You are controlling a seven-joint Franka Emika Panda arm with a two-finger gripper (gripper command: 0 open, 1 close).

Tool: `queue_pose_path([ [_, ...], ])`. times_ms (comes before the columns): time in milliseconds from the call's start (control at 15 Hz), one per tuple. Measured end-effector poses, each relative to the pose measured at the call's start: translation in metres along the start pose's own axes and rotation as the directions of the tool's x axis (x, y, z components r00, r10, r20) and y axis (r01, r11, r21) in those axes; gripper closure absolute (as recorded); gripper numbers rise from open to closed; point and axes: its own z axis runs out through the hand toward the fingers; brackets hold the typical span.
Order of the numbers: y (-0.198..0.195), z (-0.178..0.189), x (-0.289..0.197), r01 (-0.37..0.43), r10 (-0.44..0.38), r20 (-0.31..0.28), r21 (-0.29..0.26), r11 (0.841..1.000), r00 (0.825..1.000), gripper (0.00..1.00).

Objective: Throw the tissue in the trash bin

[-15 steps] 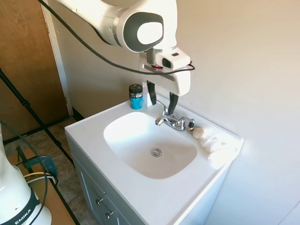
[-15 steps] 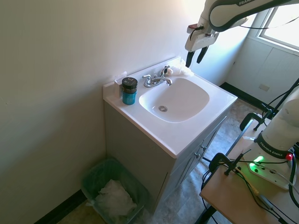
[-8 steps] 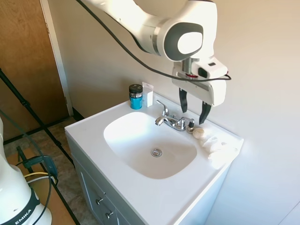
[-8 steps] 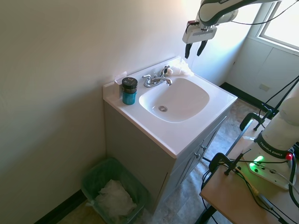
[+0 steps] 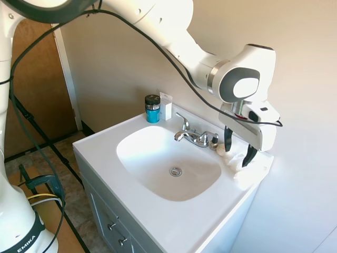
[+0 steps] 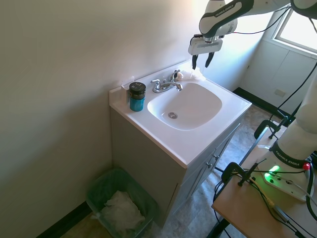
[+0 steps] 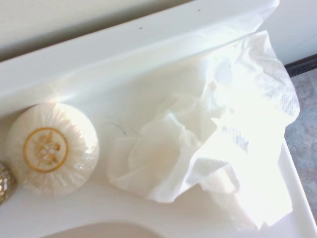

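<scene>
The tissue (image 7: 208, 129) lies crumpled on the back corner of the vanity top (image 5: 174, 226), just beside a round wrapped soap (image 7: 49, 148) near the faucet (image 5: 195, 136). The gripper (image 5: 238, 153) has swung across from above the faucet within the last second and come down over the tissue, fingers spread and holding nothing. Judged from this, the grasp is imminent. The trash bin (image 6: 121, 201) stands on the floor beside the cabinet. Glare washes out the tissue's edges in both exterior views; contact cannot be confirmed.
</scene>
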Motion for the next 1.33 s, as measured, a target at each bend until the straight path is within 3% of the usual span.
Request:
queue_pose_path([
  [333, -0.013, 0.039, 0.017, -0.014, 0.014, 0.033, -0.022, 1.0, 0.999, 0.0],
  [400, -0.013, 0.044, 0.018, -0.01, 0.011, 0.043, -0.026, 1.0, 0.999, 1.0],
  [1333, -0.001, 0.07, 0.03, 0.0, 0.001, 0.125, -0.005, 1.0, 0.992, 1.0],
])
